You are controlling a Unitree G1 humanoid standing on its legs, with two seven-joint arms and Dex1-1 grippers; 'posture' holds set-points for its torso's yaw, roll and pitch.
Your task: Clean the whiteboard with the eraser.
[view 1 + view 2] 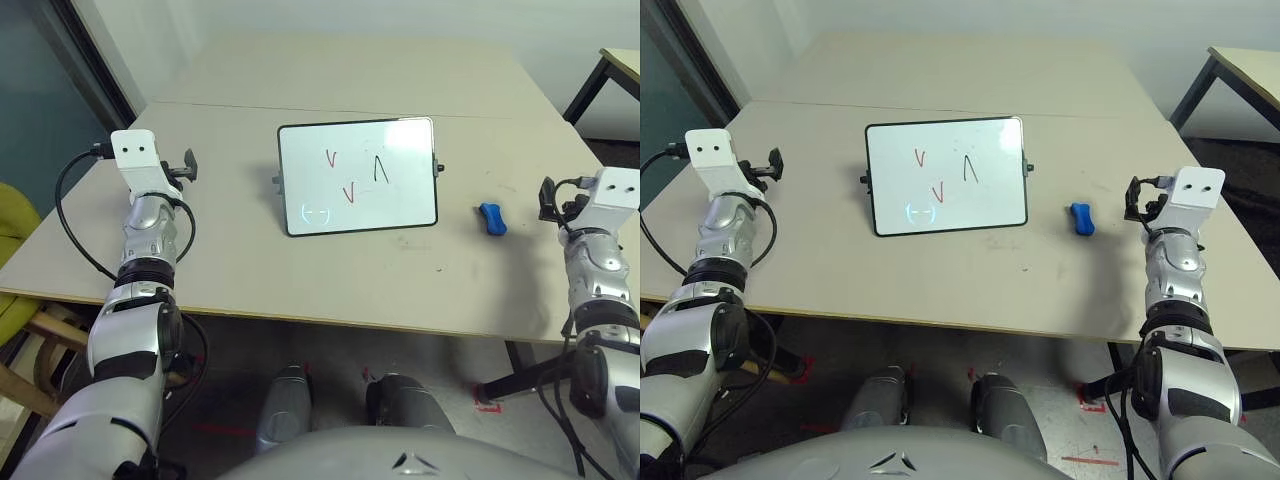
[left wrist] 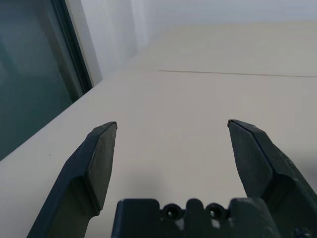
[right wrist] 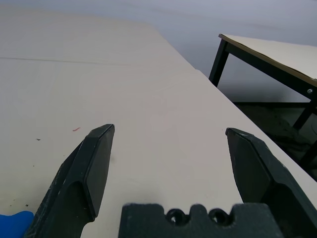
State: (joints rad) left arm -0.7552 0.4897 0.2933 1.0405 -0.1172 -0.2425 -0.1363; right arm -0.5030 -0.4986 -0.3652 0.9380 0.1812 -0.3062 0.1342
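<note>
The right fingers [image 3: 170, 130] and left fingers [image 2: 172, 122] stand open; a hasty sideways reach could knock the eraser [image 1: 492, 219] away.

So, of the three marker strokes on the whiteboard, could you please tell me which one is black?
The one nearest the eraser is black; the other two are red.

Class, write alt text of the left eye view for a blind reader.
A whiteboard bearing two red marks and one black lies on a pale table, a blue eraser to its right; a robot's arms flank both.
</note>
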